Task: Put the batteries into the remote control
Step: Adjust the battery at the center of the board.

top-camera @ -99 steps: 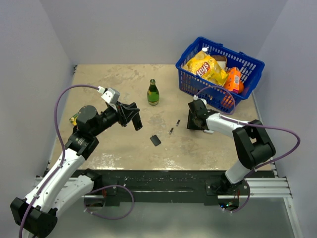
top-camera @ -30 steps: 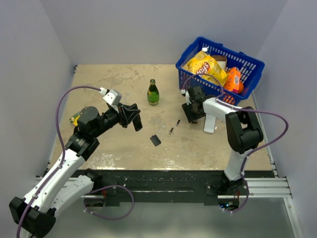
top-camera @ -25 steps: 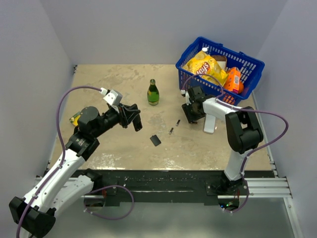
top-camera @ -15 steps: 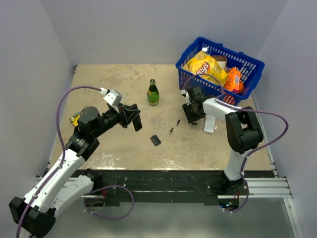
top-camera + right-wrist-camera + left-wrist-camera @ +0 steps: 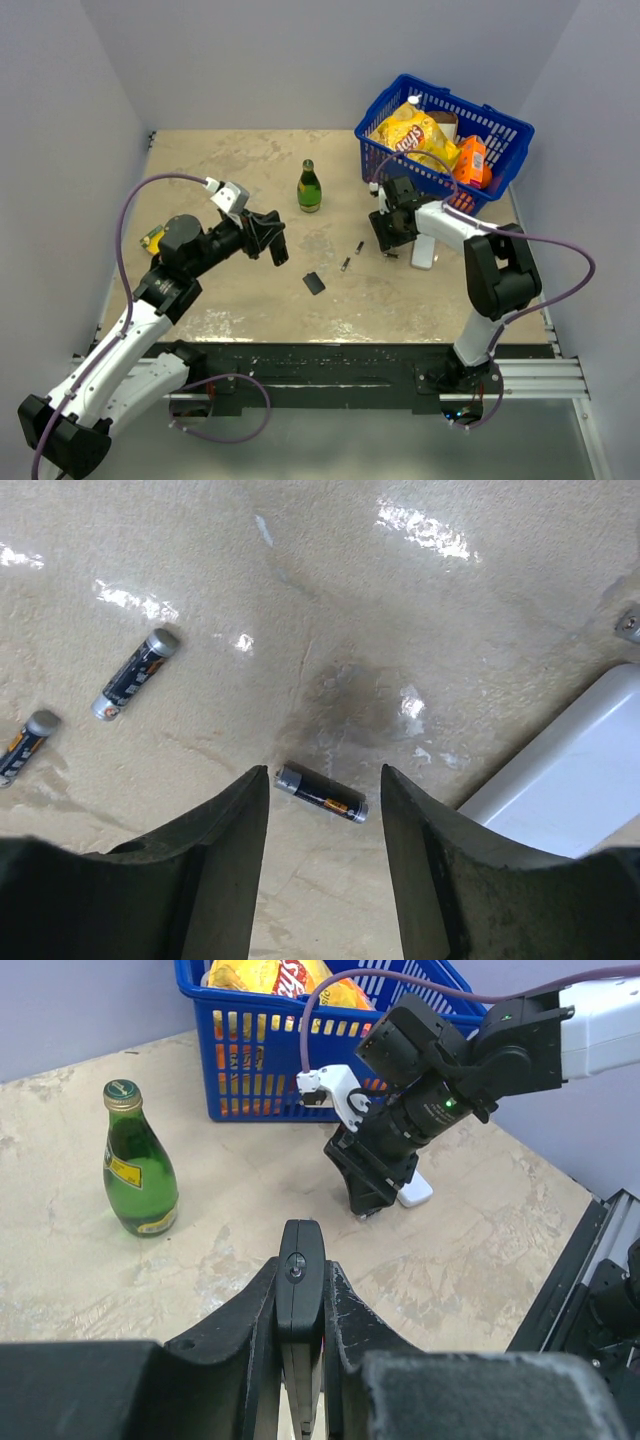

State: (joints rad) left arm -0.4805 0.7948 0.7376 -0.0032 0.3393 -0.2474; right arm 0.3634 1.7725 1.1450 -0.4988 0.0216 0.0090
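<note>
L gripper (image 5: 300, 1265): clamped tight on the remote control (image 5: 301, 1295), 1 pc. It is pinched edge-up betw. both pads, front end sticking out past the tips, off the table (image 5: 220, 170). In top view the gripper sits left of centre.

R gripper (image 5: 322, 780): jaws part-way apart, holding nothing, tips low over the tabletop. 1 battery (image 5: 320, 794) lies flat betw. the two fingers, slightly slanted, its grey end close to the L-hand finger; contact cannot be told.

Batteries (image 5: 135, 673): 3 total in R wrist view, all on the table. Besides the 1 betw. the fingers, 2 more lie off to the side, roughly parallel, 1 half cut by the frame edge.

White flat device (image 5: 570, 780): 1, just beside the R gripper.
Small black cover piece (image 5: 314, 283): 1, on the table betw. the arms.
Green bottle (image 5: 309, 188): 1, upright, mid-table.
Blue basket (image 5: 385, 170): 1, far R corner, snack packs inside.
</note>
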